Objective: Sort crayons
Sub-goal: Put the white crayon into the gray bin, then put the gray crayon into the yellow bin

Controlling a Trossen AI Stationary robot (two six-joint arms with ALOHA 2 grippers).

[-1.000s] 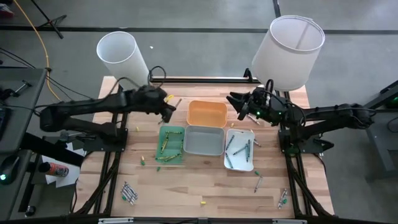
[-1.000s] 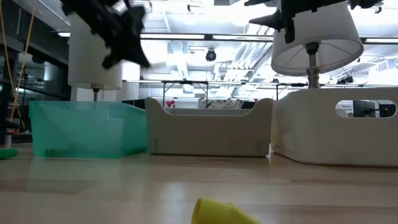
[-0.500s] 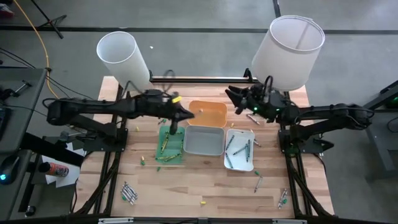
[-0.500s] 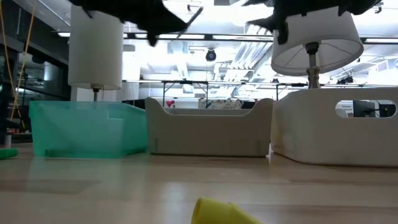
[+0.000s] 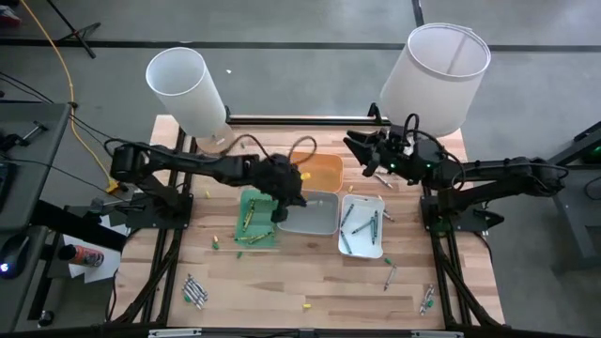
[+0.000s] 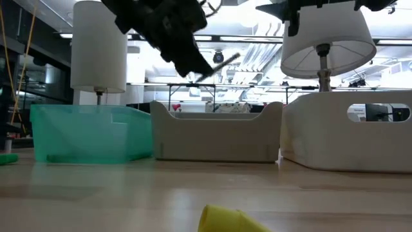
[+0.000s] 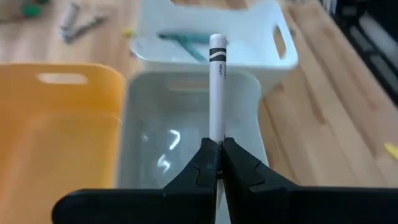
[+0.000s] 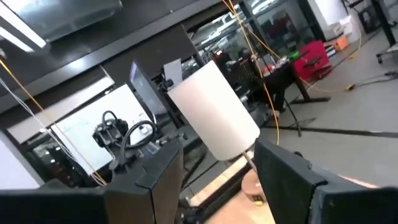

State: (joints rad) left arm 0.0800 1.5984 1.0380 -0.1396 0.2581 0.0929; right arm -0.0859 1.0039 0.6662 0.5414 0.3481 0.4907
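The left gripper (image 7: pixel 216 163) pinches a white crayon (image 7: pixel 216 87) above the grey tray (image 5: pixel 308 213), between the orange tray (image 5: pixel 319 172) and white tray (image 5: pixel 362 225). The right gripper (image 5: pixel 355 150) hangs spread, empty, near a lamp (image 5: pixel 434 75).

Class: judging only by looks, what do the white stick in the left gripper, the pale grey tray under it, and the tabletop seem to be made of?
White crayon pinched in the left gripper: probably wax in a matte paper wrapper, given the black printed bands. Grey tray: likely glossy, slightly translucent plastic, from the bright glints on its floor. Table: looks like pale wood; plank seams show.
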